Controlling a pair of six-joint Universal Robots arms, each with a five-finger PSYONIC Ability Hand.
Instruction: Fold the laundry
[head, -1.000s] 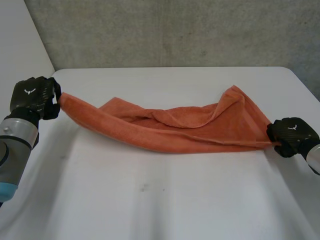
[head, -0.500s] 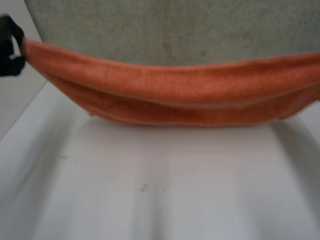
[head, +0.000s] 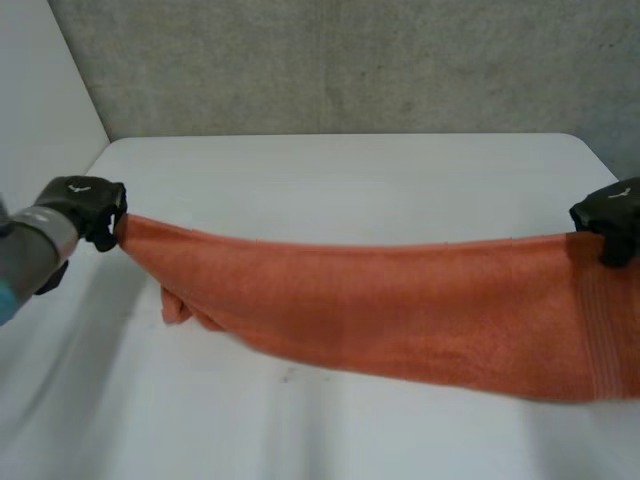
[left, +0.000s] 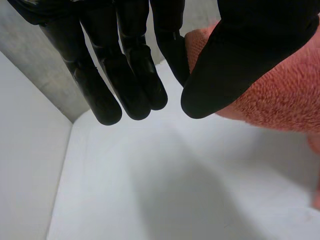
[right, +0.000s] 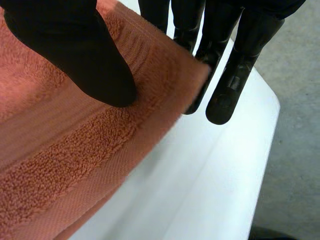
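Observation:
An orange towel (head: 400, 310) hangs stretched between my two hands above the white table (head: 340, 170), sagging toward the front. My left hand (head: 82, 205) pinches the towel's left top corner; in the left wrist view the thumb (left: 240, 55) presses the orange towel (left: 280, 95) against straight fingers (left: 125, 75). My right hand (head: 612, 215) holds the right top corner. In the right wrist view its thumb (right: 75, 55) lies on the towel (right: 65, 150) and pinches it against the fingers (right: 225, 65) behind. A bunched lower corner (head: 178, 305) of the towel hangs at the left.
A grey wall (head: 350, 60) runs behind the table's far edge. The table's right edge (right: 260, 150) lies just beyond my right hand, with floor past it. Bare tabletop (head: 300, 420) lies under and in front of the towel.
Both hands lifted the towel off the table and swung it up high, then brought it down toward the front. It now hangs spread out flat instead of lying crumpled.

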